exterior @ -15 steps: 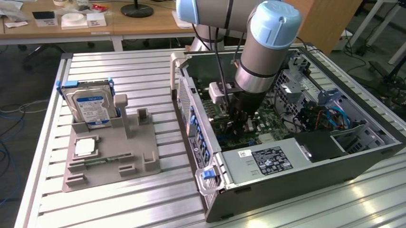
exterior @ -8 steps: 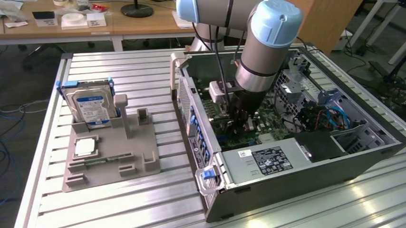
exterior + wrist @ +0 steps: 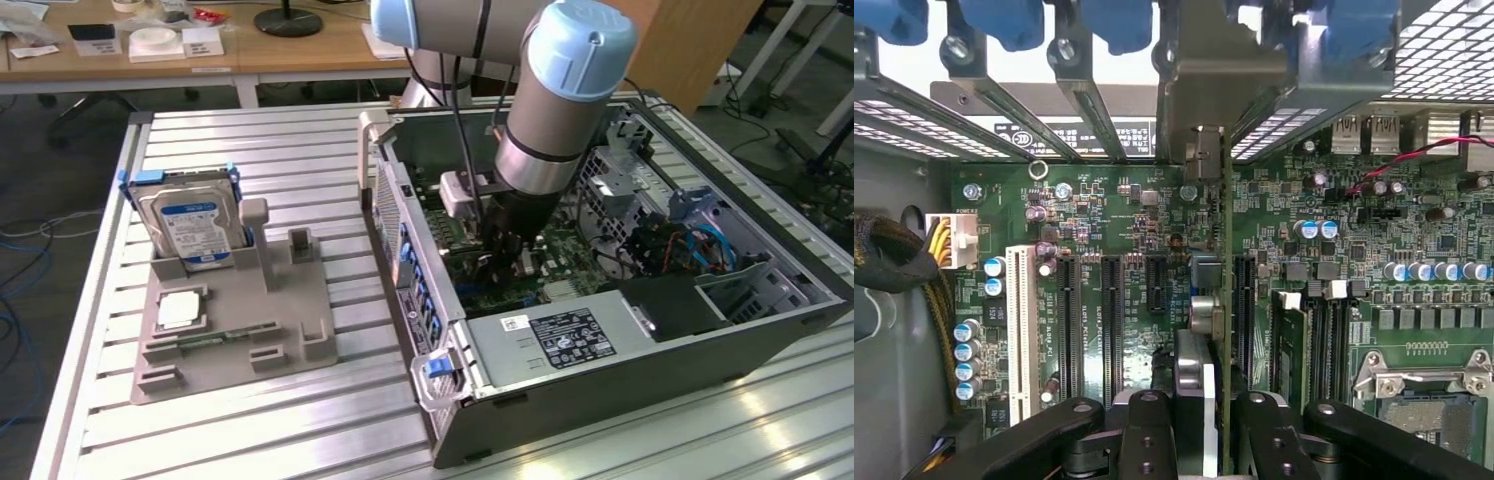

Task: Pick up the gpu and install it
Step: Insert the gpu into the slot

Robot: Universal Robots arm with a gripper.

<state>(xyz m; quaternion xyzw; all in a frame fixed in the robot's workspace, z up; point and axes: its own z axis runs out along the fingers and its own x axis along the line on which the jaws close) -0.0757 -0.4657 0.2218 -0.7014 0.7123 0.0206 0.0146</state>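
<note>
green gpu point(image 3: 1226, 300) is standing edge-on over the board point(image 3: 1134, 220) inside the case point(image 3: 667, 370), so its edge meets a slot; the tool point(image 3: 1209, 425) is clamping it, fingers partly closed

- The gpu point(image 3: 1225, 300) is a thin green circuit card seen edge-on in the wrist view, a slim vertical blade running from the lower centre of the frame up towards the middle.
- Its far end carries a grey metal bracket point(image 3: 1206, 90), upright at the upper centre of the frame.
- The card stands on edge over the motherboard point(image 3: 1124, 210), parallel to the long black expansion slots point(image 3: 1111, 320) and just beside them.
- In the exterior view its place is at the centre of the frame, inside the open computer case point(image 3: 627, 350).
</note>
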